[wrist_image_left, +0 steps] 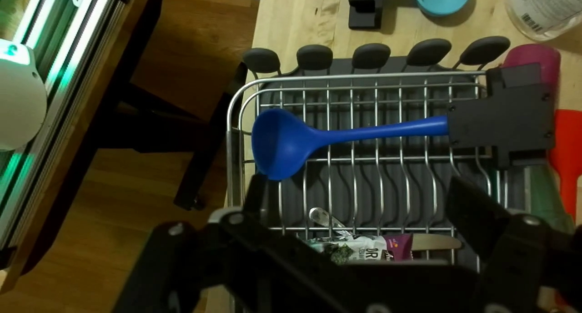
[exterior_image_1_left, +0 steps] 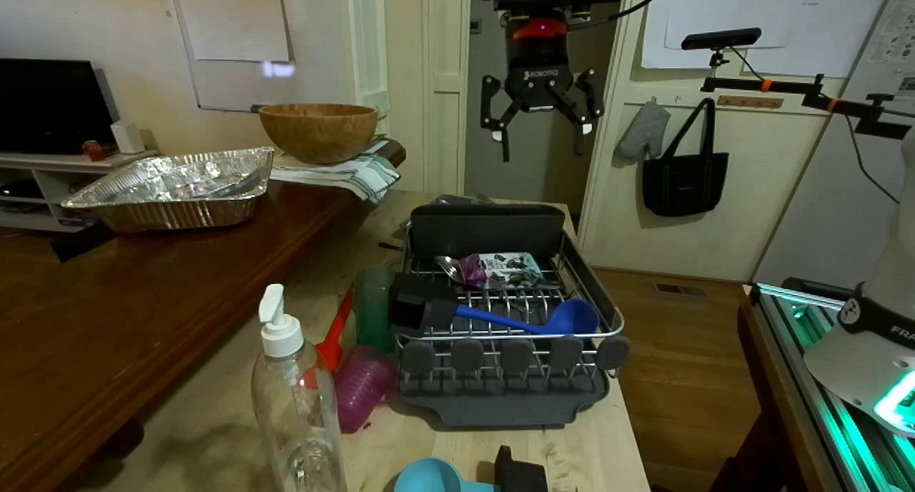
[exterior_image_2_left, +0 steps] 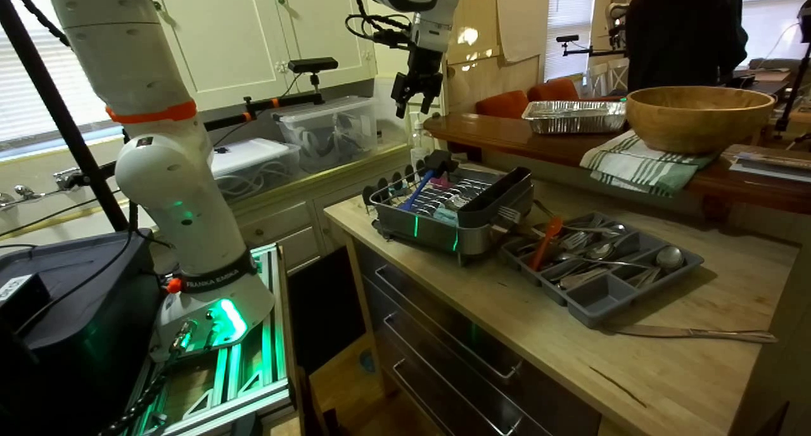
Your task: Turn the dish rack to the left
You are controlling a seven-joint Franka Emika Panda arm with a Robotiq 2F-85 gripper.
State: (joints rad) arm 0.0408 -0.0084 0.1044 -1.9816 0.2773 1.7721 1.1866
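Close behind the pump bottle (exterior_image_1_left: 294,410), an exterior view looks along the countertop (exterior_image_1_left: 586,453); across the cutlery tray (exterior_image_2_left: 599,294), an exterior view faces roughly back; overhead, the wrist view stares down, all three catching the dish rack (exterior_image_1_left: 504,407)!

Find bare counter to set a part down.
Bare: countertop between cutlery tray and drawer-side edge; also between tray and raised bar. Crowded: beside the dish rack, where purple cup, green cup and red utensil cluster.
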